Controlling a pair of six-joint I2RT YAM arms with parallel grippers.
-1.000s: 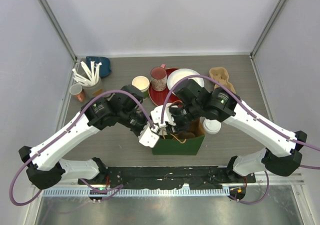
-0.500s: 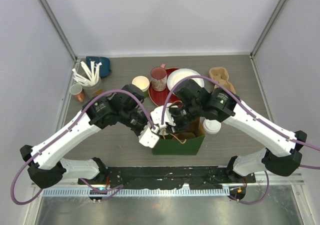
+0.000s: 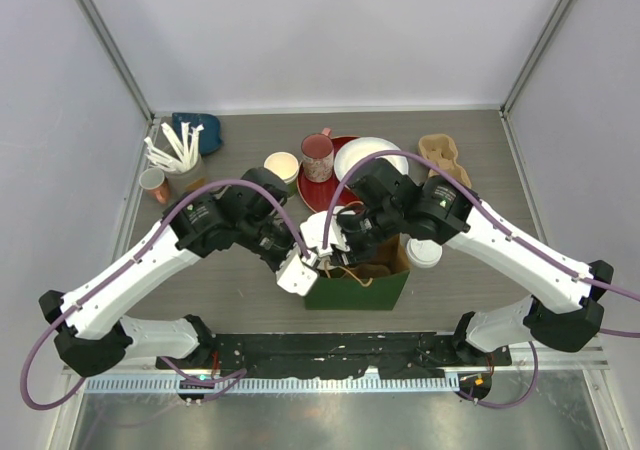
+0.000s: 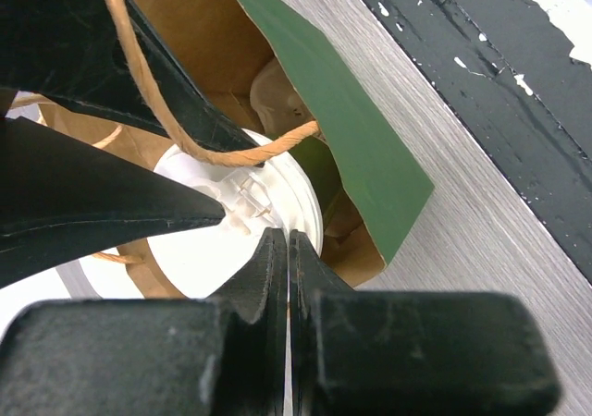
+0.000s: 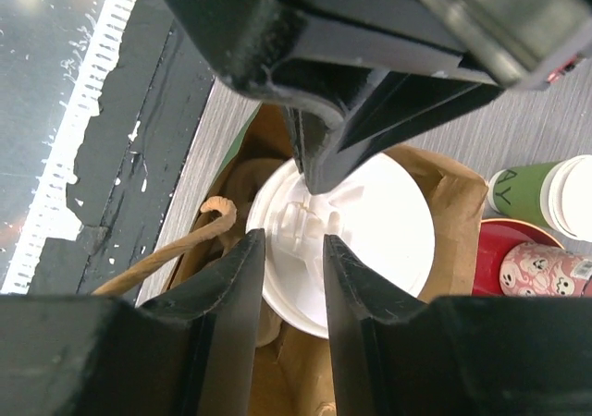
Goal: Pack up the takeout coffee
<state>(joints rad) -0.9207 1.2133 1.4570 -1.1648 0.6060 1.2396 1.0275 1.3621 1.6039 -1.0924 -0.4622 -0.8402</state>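
Observation:
A green paper bag (image 3: 357,286) stands open at the near middle of the table. Inside it stands a takeout cup with a white lid (image 5: 347,236), also in the left wrist view (image 4: 222,240). My right gripper (image 5: 291,240) is open, its fingers just above that lid at the bag's mouth (image 3: 338,242). My left gripper (image 4: 289,240) is shut with nothing seen between the fingers, its tips over the lid's edge at the bag's left corner (image 3: 303,266). A second lidded cup (image 3: 423,253) stands right of the bag. An open green cup (image 3: 282,166) stands behind the bag.
A pink speckled mug (image 3: 317,156) stands on a red plate (image 3: 312,192) behind the bag, beside a white dish (image 3: 362,154) and a cardboard cup carrier (image 3: 440,154). A blue holder (image 3: 203,127), a cup of white utensils (image 3: 180,150) and a small brown cup (image 3: 153,183) stand far left. The bag's twine handle (image 4: 176,120) crosses the opening.

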